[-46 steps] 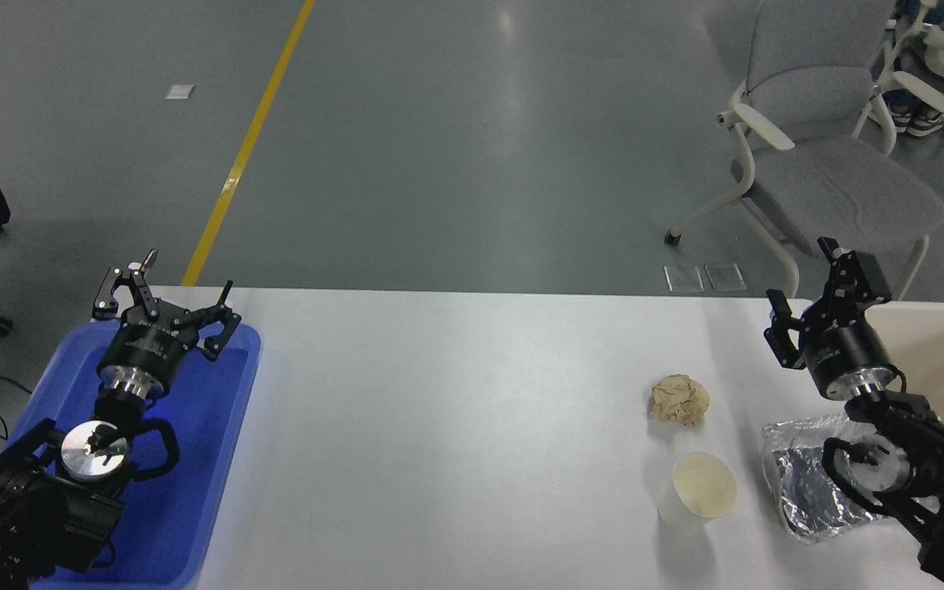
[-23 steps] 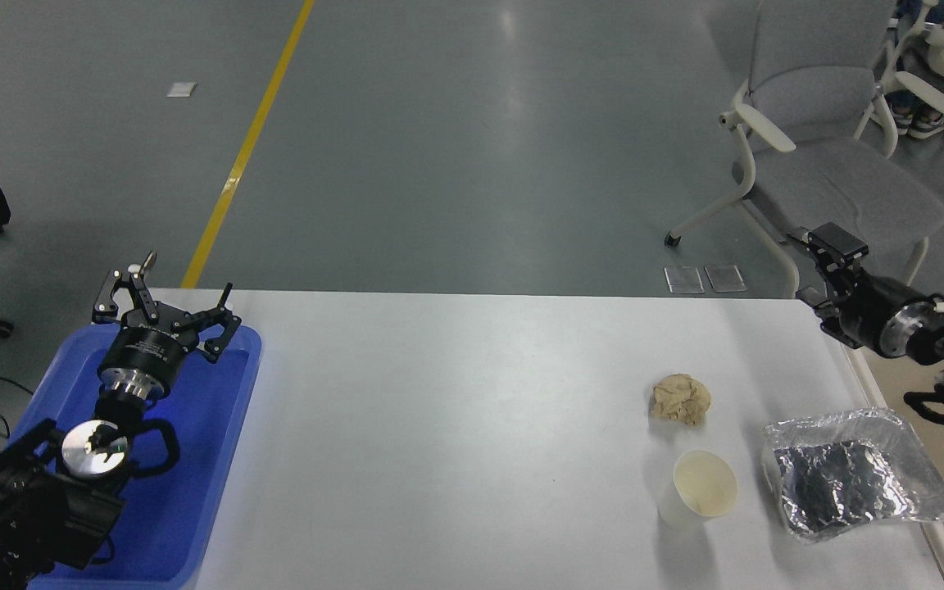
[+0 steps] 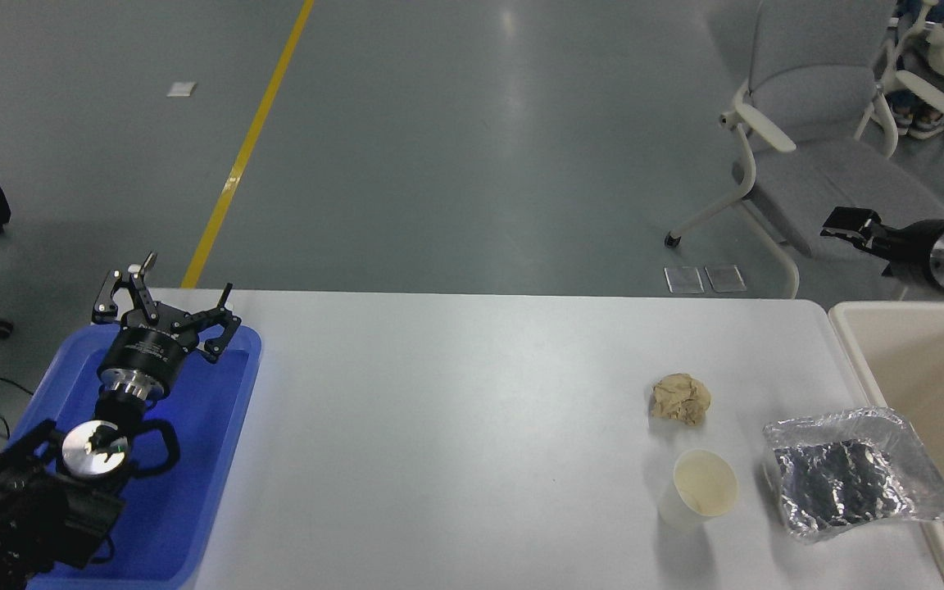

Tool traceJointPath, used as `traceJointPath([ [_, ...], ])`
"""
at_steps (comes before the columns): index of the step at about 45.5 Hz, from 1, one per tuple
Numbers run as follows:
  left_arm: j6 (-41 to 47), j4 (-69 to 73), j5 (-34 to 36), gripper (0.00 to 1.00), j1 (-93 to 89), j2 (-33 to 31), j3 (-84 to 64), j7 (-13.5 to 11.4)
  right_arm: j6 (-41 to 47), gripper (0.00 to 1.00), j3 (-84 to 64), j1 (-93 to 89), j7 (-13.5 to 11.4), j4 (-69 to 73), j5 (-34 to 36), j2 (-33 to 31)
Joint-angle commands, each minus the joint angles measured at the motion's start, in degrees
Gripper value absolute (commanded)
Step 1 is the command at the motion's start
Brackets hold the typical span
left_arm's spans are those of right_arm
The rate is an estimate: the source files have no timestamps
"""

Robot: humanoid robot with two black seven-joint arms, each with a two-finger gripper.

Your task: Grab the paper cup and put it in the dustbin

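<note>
The paper cup (image 3: 701,490) stands upright on the white table at the front right, white with a cream inside. The cream-beige dustbin (image 3: 847,348) sits off the table's right end, cut by the picture's edge. My right gripper (image 3: 847,223) is raised at the right edge, above the bin's far corner and far behind the cup, pointing left and seen side-on. It holds nothing that I can see. My left gripper (image 3: 169,301) is parked open over the blue tray at the lower left.
A crumpled tan paper ball (image 3: 679,399) lies just behind the cup. A crinkled silver foil bag (image 3: 853,473) lies to the cup's right, by the bin. A blue tray (image 3: 218,459) sits at the table's left end. A grey chair (image 3: 824,164) stands beyond the table.
My right arm has swung up and to the right, from over the foil bag to the picture's right edge above the bin. The cup, paper ball and left arm have not moved.
</note>
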Motion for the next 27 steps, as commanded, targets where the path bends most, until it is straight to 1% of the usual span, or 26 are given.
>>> traceJointPath([
  [1,0.0,0.0,0.0,1.0,0.0,0.0,0.0,0.0,5.2,1.0,-8.8,11.0,-4.5,5.8,-0.5,1.6],
  [13,0.0,0.0,0.0,1.0,0.0,0.0,0.0,0.0,9.9,1.0,-9.9,23.4,-4.5,21.5,-1.0,1.4],
  [23,0.0,0.0,-0.1,1.0,0.0,0.0,0.0,0.0,11.5,1.0,-11.4,28.7,-4.5,31.3,-6.0,3.0],
  [27,0.0,0.0,0.0,1.0,0.0,0.0,0.0,0.0,13.0,1.0,-11.5,29.7,-4.5,36.0,-6.8,2.9],
])
